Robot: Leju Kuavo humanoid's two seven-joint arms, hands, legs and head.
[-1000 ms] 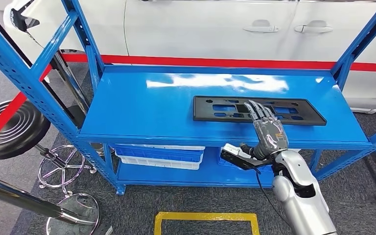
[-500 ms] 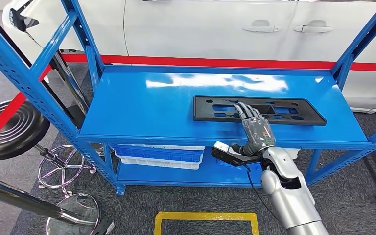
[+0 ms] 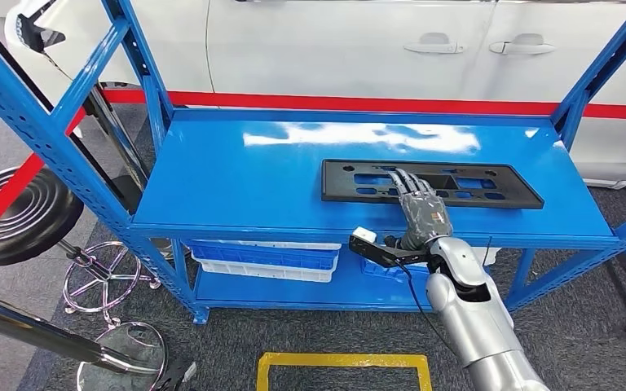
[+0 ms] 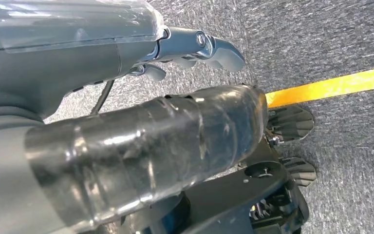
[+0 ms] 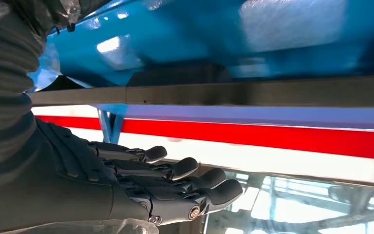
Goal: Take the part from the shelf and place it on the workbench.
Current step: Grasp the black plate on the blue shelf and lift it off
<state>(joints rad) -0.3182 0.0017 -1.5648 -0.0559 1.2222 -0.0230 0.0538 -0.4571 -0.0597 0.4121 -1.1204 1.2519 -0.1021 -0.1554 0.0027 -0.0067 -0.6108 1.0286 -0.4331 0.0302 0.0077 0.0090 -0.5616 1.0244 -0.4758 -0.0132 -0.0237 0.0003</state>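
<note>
Plastic, by the look of it: the black frame (image 3: 430, 182) lies flat on the blue shelf (image 3: 236, 183), toward its front right, long, thin and pierced with slots. I judge it light, fairly stiff, perhaps bendy at the ends. My right hand (image 3: 421, 209) hovers above its near edge, fingers straight and slightly apart, holding nothing. I'd grip that near edge mid-length. My left hand (image 4: 195, 48) hangs over carpet, loosely curled, holding nothing.
</note>
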